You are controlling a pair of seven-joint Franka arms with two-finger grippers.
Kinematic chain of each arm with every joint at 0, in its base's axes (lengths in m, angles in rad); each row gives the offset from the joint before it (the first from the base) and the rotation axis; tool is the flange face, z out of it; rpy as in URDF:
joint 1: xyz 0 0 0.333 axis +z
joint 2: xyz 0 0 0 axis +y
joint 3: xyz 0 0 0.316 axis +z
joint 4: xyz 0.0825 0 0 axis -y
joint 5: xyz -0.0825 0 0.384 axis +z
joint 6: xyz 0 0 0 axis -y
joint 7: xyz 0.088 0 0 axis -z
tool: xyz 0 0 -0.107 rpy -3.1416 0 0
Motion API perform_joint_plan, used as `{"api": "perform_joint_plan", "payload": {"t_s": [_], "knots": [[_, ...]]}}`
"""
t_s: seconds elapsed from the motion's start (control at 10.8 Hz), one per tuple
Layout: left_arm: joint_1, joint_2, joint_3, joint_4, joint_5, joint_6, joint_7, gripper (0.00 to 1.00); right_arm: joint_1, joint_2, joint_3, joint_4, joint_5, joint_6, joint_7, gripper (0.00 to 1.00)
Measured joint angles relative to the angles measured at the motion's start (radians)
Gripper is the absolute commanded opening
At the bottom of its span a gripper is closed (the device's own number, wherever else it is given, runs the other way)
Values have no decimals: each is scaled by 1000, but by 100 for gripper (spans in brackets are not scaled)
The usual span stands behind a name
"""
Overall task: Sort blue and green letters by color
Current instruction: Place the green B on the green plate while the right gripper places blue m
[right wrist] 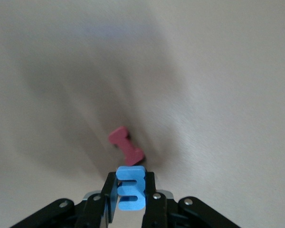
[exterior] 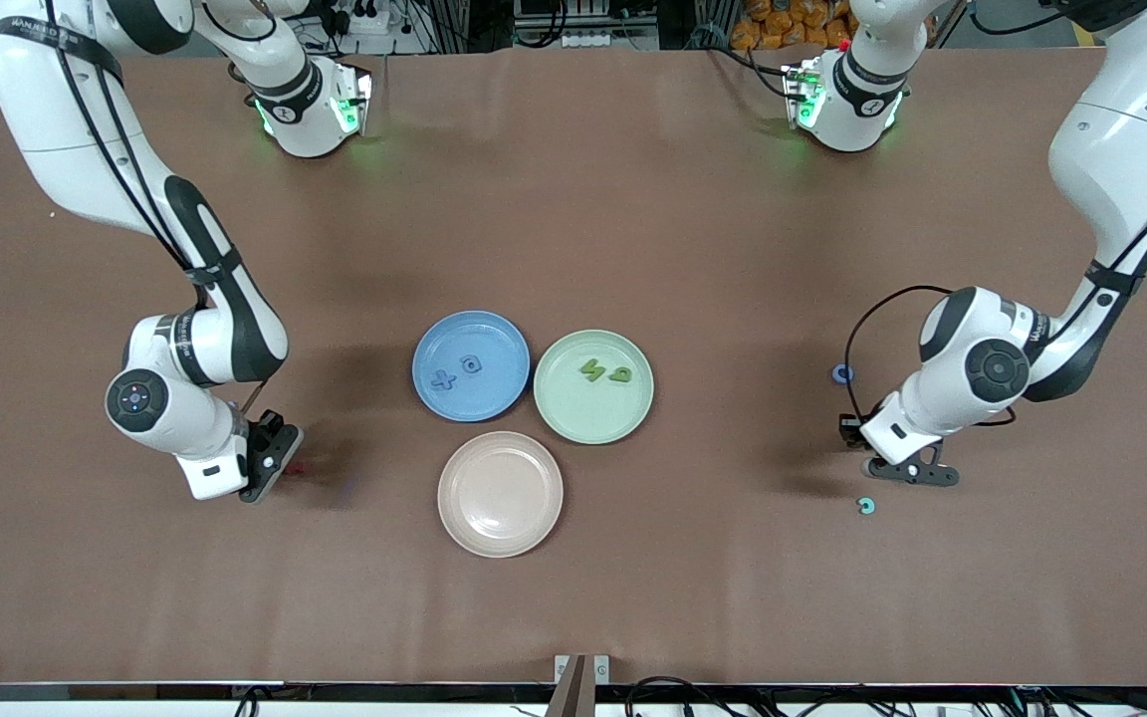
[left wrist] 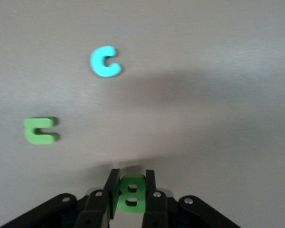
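Observation:
My left gripper [left wrist: 131, 176] is shut on a green letter B [left wrist: 132, 194], low over the table at the left arm's end [exterior: 917, 473]. A green letter [left wrist: 40, 130] and a teal C [left wrist: 105, 61] lie on the table close by. My right gripper [right wrist: 131, 176] is shut on a blue 3 [right wrist: 131, 189], low over the table at the right arm's end [exterior: 270, 458], just above a dark red letter [right wrist: 127, 146]. The blue plate [exterior: 494, 396] holds two blue shapes [exterior: 444, 379], [exterior: 471, 364]. The green plate [exterior: 583, 416] holds two green letters [exterior: 592, 370], [exterior: 619, 374].
A pink plate [exterior: 500, 493] with nothing in it sits nearer the front camera than the other two plates. A blue ring-shaped letter [exterior: 842, 373] lies beside the left arm's wrist, and the teal C [exterior: 866, 505] lies nearer the camera than the left gripper.

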Motion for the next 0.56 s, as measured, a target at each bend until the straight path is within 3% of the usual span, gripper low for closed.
{"api": "perform_joint_plan", "payload": {"t_s": [0.28, 0.56], "knots": [[-43, -1, -99, 25, 0, -114, -209, 0, 9, -54, 78, 9, 0, -167, 191, 0], [-173, -6, -135, 93, 0, -230, -433, 0, 19, -96, 197, 9, 0, -329, 549, 0]]}}
